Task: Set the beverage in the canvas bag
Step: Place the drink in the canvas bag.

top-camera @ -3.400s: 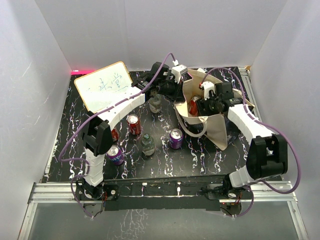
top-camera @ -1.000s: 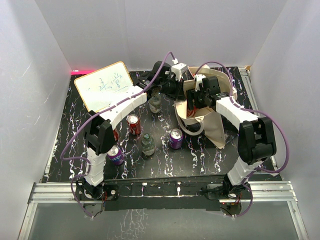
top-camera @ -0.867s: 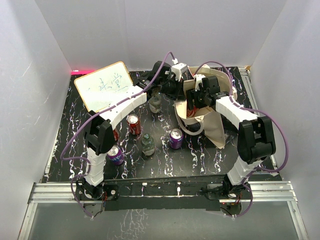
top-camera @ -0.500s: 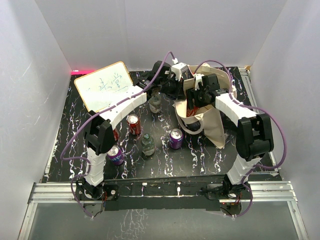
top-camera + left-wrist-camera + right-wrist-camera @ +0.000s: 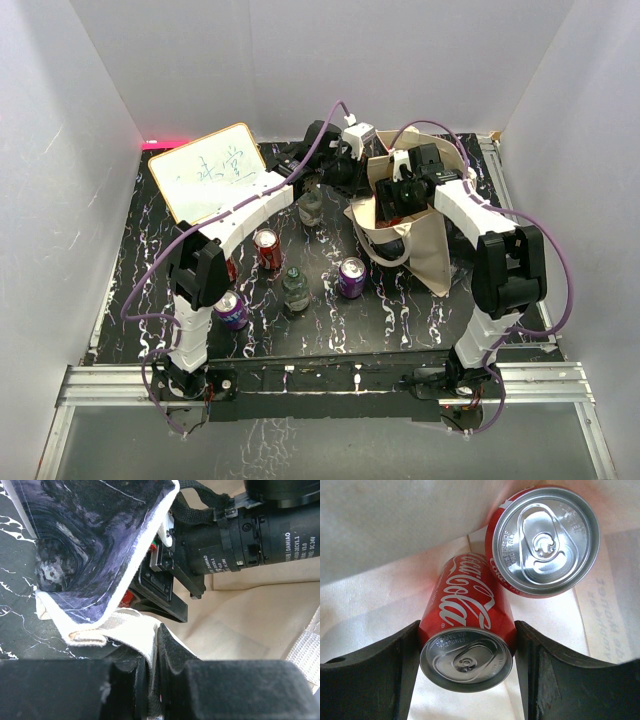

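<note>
Canvas bag (image 5: 430, 255), rim pinched by left end effector (image 5: 154, 652): red can (image 5: 545, 540) inside, second can (image 5: 465, 630) clamped by right end effector (image 5: 466, 652), unreleased.

The canvas bag (image 5: 432, 256) is beige, one face black with pale streaks. The red can (image 5: 465, 611) bears white script and a silver top; the second can (image 5: 545, 540) is red too. The table (image 5: 400, 315) is black, veined white

The canvas bag (image 5: 432, 255) stands right of centre on the table (image 5: 400, 320), the whiteboard (image 5: 207, 180) far left, a loose can (image 5: 352, 277) before the bag's left. Inside, the held can (image 5: 462, 605) lies between the right gripper (image 5: 466, 630) fingers, the second can (image 5: 545, 540) beyond, apparently touching it
</note>
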Controlling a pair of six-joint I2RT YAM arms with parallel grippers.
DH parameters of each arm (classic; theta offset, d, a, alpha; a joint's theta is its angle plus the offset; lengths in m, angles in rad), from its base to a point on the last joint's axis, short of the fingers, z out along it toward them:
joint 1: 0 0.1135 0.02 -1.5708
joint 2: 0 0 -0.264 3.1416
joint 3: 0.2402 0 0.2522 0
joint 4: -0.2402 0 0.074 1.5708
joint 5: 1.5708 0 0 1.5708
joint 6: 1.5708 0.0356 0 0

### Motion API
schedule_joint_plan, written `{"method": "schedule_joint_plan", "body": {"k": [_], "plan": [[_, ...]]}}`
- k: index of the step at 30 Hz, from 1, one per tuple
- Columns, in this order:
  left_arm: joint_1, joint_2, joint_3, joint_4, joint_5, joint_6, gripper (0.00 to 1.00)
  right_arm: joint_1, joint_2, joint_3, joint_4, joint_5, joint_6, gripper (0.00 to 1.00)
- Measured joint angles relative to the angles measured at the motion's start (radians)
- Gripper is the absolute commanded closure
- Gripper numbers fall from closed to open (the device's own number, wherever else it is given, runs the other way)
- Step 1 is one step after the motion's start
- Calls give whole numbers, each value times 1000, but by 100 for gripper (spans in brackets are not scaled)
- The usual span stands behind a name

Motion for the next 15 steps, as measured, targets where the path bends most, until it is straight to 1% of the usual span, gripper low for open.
{"method": "schedule_joint_plan", "body": {"k": [5,10,15], "plan": [[0,0,0,0,-1,0,100,-2,25,22,-4,-4,0,77],[0,0,0,0,-2,3,100,-3,54,47,-3,-15,1,65],[0,0,0,0,-3,8,96,-3,64,55,1,-19,1,53]]}}
